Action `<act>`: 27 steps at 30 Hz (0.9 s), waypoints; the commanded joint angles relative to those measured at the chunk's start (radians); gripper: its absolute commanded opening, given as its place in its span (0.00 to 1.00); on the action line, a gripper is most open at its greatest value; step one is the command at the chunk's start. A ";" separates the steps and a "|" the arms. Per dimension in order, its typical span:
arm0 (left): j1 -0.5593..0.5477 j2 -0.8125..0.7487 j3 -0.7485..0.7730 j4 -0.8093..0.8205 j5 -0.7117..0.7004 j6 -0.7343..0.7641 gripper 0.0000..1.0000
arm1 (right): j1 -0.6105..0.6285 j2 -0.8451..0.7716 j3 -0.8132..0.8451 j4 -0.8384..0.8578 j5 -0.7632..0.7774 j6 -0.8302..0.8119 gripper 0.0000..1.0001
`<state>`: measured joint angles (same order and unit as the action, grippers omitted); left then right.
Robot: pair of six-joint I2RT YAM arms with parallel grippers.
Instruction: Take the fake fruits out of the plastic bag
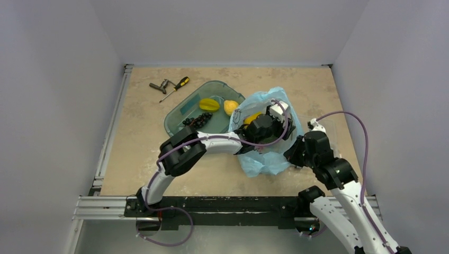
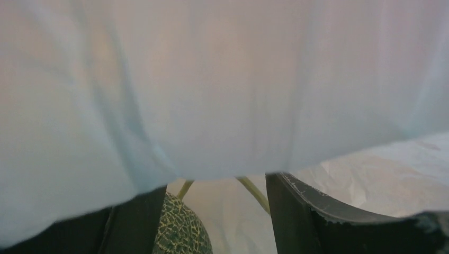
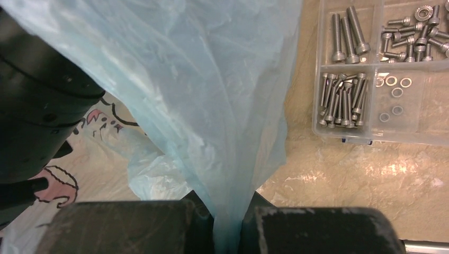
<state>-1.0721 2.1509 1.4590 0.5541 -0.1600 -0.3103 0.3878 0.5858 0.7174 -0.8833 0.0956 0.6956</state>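
Observation:
The light-blue plastic bag (image 1: 270, 159) lies right of the table's middle. My left gripper (image 1: 276, 117) reaches into its mouth, where a yellow fruit (image 1: 252, 117) shows beside the wrist. In the left wrist view bag film (image 2: 222, 84) covers most of the picture. Below it the fingers stand apart, so the left gripper (image 2: 214, 222) is open. A dull-green netted fruit (image 2: 180, 230) rests against the left finger, with a gap to the right finger. My right gripper (image 3: 227, 233) is shut on a bunched fold of the bag (image 3: 212, 95) at its right edge (image 1: 295, 153).
A teal tray (image 1: 180, 114) behind the left arm holds a star fruit (image 1: 209, 104), a yellow pear (image 1: 230, 107) and black grapes (image 1: 197, 120). A screwdriver (image 1: 176, 87) and a metal tool (image 1: 159, 86) lie at the back left. A clear box of screws (image 3: 381, 69) sits right of the bag.

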 commanded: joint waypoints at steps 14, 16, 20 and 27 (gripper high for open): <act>0.033 0.237 0.260 -0.101 -0.094 -0.032 0.48 | 0.006 0.016 0.145 -0.052 0.067 -0.006 0.00; 0.058 0.200 0.216 -0.123 -0.091 -0.062 0.49 | 0.006 0.000 0.161 -0.069 0.101 -0.009 0.00; 0.116 0.114 0.189 -0.322 -0.058 -0.136 0.49 | 0.006 -0.046 0.165 -0.066 0.132 0.006 0.00; 0.139 -0.106 -0.055 -0.219 0.033 -0.104 0.51 | 0.006 -0.090 0.108 -0.068 0.172 0.052 0.00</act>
<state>-0.9260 2.1803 1.5364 0.3332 -0.1963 -0.4061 0.3882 0.4973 0.8375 -0.9539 0.2230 0.7078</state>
